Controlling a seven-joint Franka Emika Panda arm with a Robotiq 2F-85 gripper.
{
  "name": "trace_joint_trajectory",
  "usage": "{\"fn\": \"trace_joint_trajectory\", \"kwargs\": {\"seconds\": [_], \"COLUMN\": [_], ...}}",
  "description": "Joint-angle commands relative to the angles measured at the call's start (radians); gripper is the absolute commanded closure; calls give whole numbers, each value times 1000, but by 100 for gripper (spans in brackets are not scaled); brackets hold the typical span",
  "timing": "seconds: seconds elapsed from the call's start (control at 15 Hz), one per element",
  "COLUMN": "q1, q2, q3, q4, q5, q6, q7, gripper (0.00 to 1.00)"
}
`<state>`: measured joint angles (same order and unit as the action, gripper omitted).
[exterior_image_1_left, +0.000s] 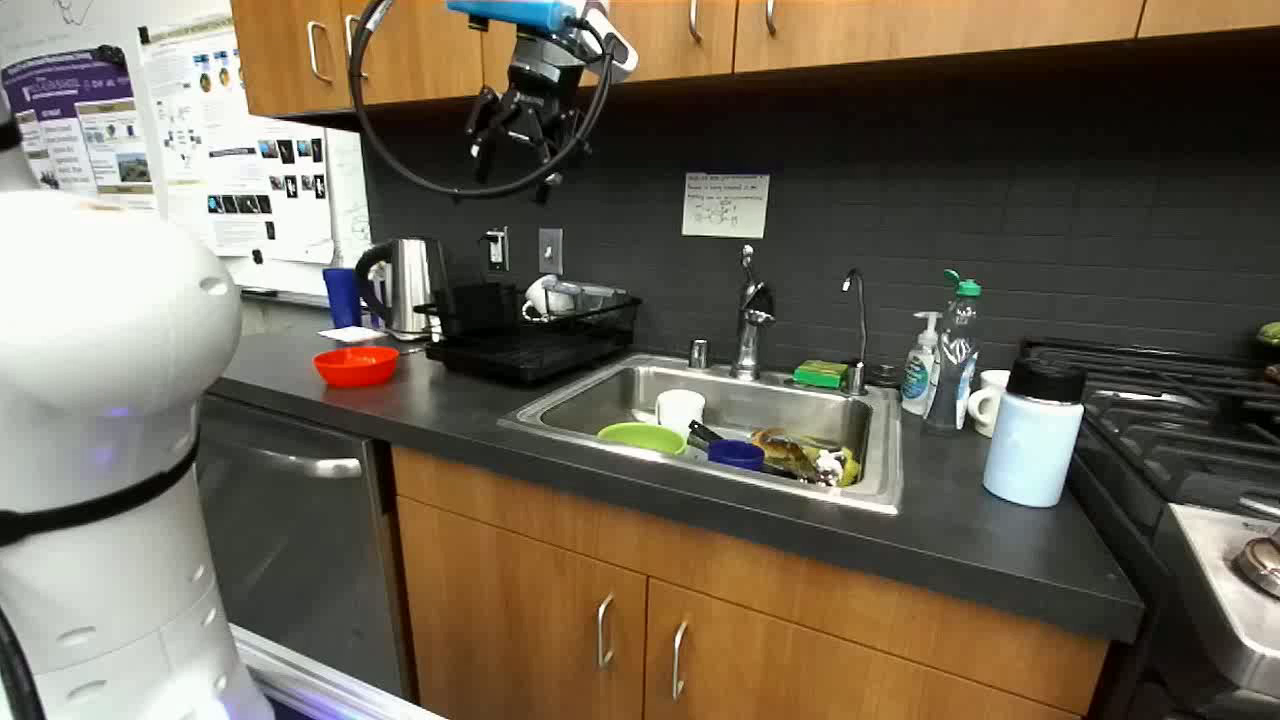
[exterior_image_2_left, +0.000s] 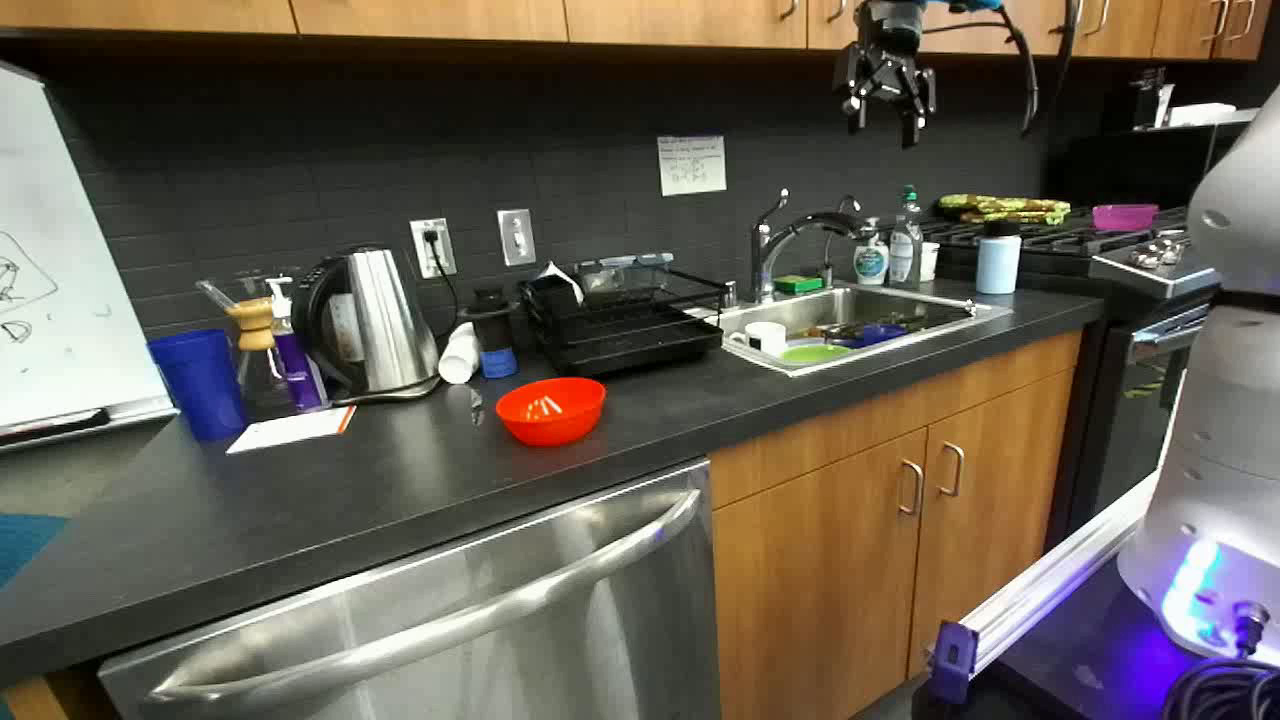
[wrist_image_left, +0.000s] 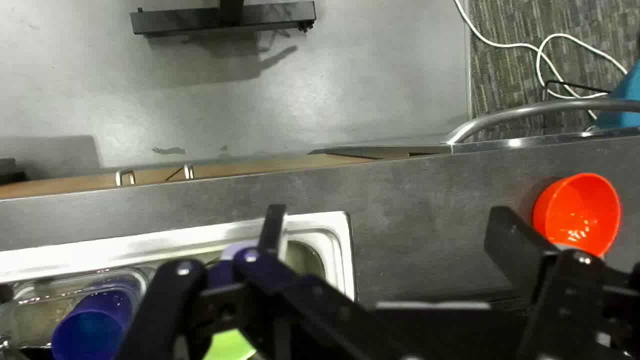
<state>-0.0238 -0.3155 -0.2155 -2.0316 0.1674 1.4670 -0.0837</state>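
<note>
Wide apart and empty, the jaws hang well above the table; the red bowl rests on it near the dish rack. If lowering, keep clear of the tap.

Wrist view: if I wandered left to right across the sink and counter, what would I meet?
Blue cup → lime-green dish, partly hidden → one black fingertip → the sink's right rim → red-orange bowl.
</note>
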Motion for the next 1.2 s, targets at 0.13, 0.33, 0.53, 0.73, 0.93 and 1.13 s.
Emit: {"fn": "trace_joint_trajectory", "kwargs": {"seconds": [0.13,0.33,0.53,0.73,0.93,1.13], "q1": [-20,-1,16,40,80,135], "q2": [-14,-38,-50,-70,-97,-111], "q3": [57,107,149,185,233,279], "q4": [-2,-5,3,-6,-47,-102], "q5": [-9,-33,-59,-80,-107,-118], "q6": [11,20,8,23,75,153], "q7": [-8,-26,-62,-97,-134,-185], "gripper": [0,0,0,0,0,0]}}
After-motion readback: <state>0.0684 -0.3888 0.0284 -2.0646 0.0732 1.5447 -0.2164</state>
